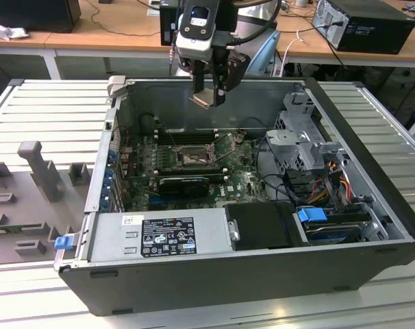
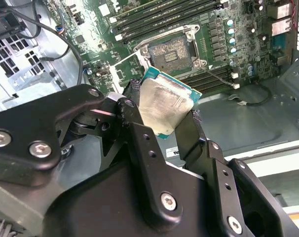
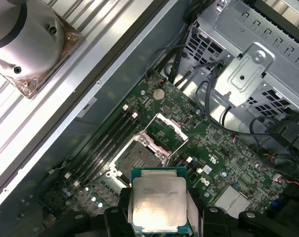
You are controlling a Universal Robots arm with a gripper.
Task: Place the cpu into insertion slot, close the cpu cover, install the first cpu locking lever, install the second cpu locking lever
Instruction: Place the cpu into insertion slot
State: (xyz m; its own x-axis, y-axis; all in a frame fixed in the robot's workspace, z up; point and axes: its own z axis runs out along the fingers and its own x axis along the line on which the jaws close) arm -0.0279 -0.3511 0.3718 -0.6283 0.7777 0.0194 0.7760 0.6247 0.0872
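The cpu is held clamped in the closed gripper, well above the open computer case, with the uncovered insertion slot lying below it, apart.

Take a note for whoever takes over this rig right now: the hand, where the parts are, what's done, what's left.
Hand: shut on the cpu, held up above the open computer case.
Insertion slot: empty, with the cpu cover flipped open beside it.
Done: the cpu is in the grasp.
Left: seating the cpu in the slot, closing the cover, both lever steps.
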